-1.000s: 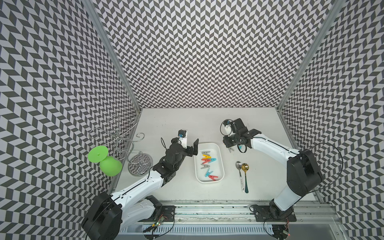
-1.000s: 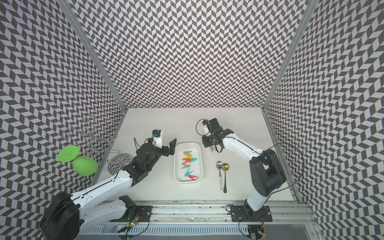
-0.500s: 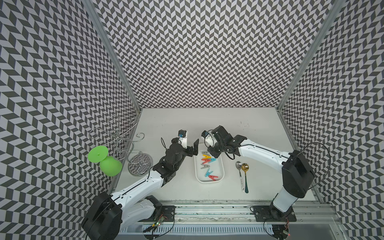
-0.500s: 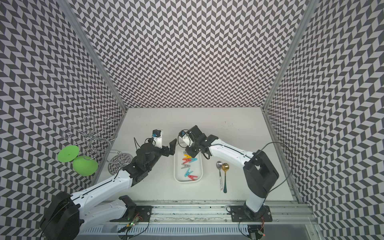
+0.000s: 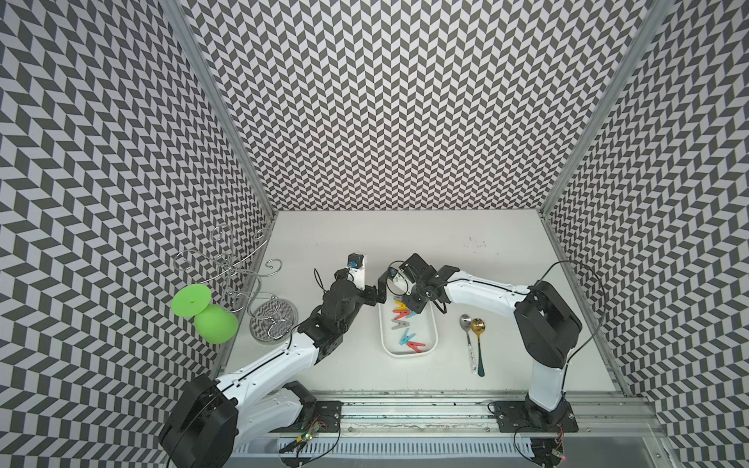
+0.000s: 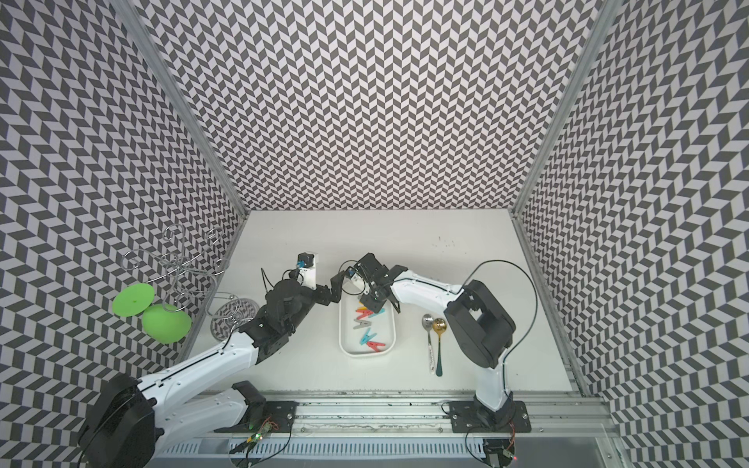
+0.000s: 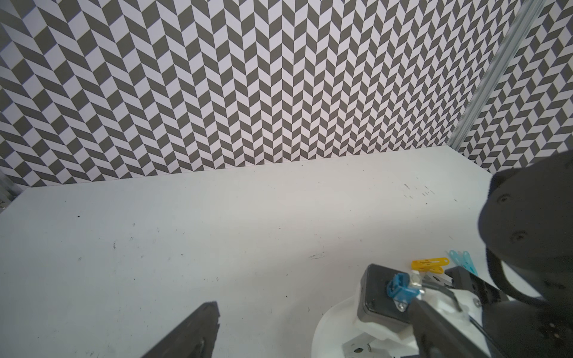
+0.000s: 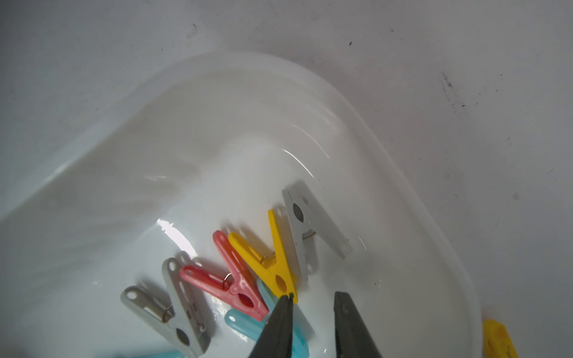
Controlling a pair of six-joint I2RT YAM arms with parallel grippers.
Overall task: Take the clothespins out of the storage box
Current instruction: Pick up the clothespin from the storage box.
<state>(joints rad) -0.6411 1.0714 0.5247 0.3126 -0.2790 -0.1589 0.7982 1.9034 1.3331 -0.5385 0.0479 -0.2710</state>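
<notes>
Top views: right jaws hide far end of storage box (image 5: 423,328); clothespins (image 5: 401,322) too small to count. Right wrist cam: 1 yellow pin (image 8: 499,342) outside box cut off by pic edge; blue pin (image 8: 240,322) partly behind jaws.

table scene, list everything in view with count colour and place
storage box: 1, white, between the arms
clothespins: at least six, yellow, red, grey, light blue, in the box; one yellow outside its rim
spoons: 2, silver and gold, right of the box
wire stand: 1, silver, left edge
green pieces: 2, disc and dome, by the stand
left hand: 1, black, open, at the box's far left corner
right hand: 1, black, slightly open, empty, at the pins
</notes>
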